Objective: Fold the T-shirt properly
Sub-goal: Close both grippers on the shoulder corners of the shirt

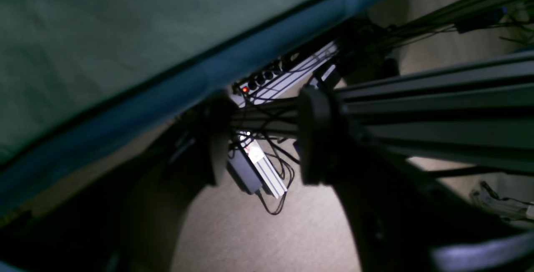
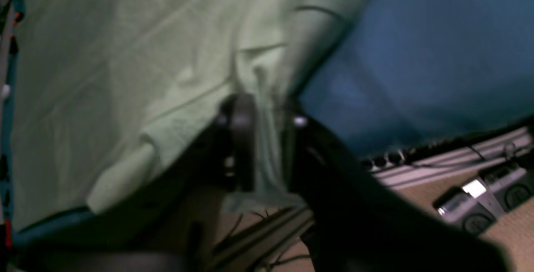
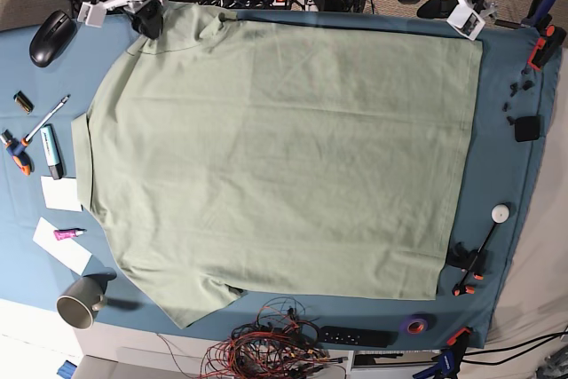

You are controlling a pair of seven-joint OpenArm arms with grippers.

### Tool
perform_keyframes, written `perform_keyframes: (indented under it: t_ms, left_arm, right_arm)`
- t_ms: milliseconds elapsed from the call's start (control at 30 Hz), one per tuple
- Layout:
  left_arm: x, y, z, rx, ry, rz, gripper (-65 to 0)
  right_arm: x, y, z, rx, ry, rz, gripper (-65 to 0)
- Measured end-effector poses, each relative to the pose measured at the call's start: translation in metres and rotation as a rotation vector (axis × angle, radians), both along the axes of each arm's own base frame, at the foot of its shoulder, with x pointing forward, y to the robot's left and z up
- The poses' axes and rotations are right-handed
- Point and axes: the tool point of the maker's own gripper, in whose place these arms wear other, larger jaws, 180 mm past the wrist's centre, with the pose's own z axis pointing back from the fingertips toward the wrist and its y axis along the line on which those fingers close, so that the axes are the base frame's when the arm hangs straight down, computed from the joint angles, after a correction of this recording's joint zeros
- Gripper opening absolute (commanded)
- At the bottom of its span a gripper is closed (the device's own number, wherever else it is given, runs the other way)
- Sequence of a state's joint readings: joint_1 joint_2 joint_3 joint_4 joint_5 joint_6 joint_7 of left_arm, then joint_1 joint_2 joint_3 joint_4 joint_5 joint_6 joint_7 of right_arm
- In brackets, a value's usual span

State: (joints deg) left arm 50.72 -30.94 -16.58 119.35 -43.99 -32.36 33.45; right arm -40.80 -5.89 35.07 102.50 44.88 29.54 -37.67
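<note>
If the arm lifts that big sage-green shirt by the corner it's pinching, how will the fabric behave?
The pale sage-green knit T-shirt probably droops limply: fabric already bunches into creases where the right tool pinches it. It looks light, lying thin and flat. Spread wide over the teal-blue table cloth, it may drag rather than lift cleanly.

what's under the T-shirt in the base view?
The T-shirt lies flat on the teal table cloth, which shows around its edges. Whatever sits under the shirt's middle is covered and cannot be seen.
</note>
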Motion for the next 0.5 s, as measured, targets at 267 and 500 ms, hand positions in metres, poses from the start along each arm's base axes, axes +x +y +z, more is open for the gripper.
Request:
perform_keyframes:
  t_ms: [267, 500]
  left_arm:
    - [0.038, 0.034, -0.013, 0.149, 0.009, 0.177, -34.7]
    - [0.056, 0.070, -0.032, 0.207, 0.048, 0.265, -34.7]
  right_arm:
    - [-0.002, 0.000, -0.002, -0.022, 0.012, 0.018, -65.0]
    - [-0.002, -0.001, -0.002, -0.040, 0.012, 0.028, -65.0]
